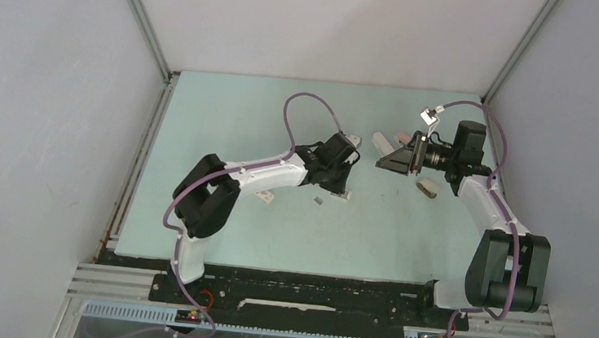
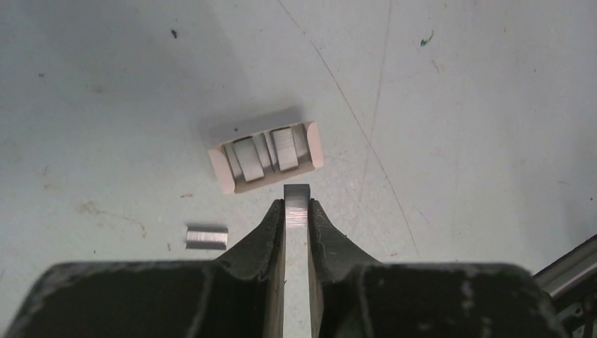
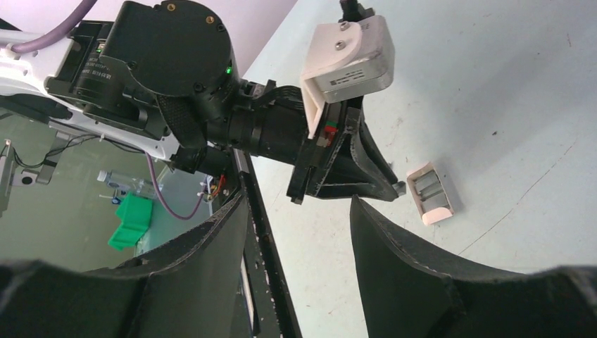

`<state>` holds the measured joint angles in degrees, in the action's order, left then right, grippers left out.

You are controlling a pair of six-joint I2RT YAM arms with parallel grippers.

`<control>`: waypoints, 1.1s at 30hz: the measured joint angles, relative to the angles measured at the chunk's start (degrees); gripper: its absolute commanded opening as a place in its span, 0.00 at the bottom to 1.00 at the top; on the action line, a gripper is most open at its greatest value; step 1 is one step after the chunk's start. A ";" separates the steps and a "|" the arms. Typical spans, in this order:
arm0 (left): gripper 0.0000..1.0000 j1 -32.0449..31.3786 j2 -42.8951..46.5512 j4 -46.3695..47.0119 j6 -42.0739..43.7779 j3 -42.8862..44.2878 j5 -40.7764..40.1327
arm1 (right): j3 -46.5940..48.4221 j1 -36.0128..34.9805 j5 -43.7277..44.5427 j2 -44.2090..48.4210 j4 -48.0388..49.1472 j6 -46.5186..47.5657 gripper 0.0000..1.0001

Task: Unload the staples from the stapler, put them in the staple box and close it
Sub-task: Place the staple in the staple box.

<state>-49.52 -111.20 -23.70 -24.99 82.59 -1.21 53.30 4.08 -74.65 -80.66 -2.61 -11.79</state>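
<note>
- A pale green worktop [image 1: 227, 122] is sitting between white walls [image 1: 333, 25].
- The left gripper [image 2: 297, 209] is pinching a short grey metal strip of staples [image 2: 297, 191], jaws narrowed on it. It is hovering just short of a small pinkish-white open box [image 2: 266, 156] near the worktop's middle, probably to drop the strip in.
- A loose grey staple strip [image 2: 207, 237] is lying beside the box.
- The right gripper [image 3: 297, 201] is hanging wide open and empty towards the right edge, seemingly leaving room.

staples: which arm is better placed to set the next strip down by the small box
Probably left. The left gripper is shut on a staple strip right beside the small box; the right gripper stands open, empty and farther off.
</note>
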 measured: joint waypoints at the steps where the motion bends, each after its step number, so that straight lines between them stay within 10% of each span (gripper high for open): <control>1: 0.12 0.00 -0.63 -0.02 -0.11 0.74 -0.02 | 0.00 0.02 0.00 0.00 0.00 0.00 0.64; 33: 0.15 0.04 -9.64 -3.93 -1.97 9.05 -2.69 | 0.00 0.42 -0.31 0.00 0.00 0.04 0.64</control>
<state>-49.47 -120.84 -27.64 -26.96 91.64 -3.90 53.30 4.49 -74.96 -80.66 -2.61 -11.75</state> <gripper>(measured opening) 0.167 0.643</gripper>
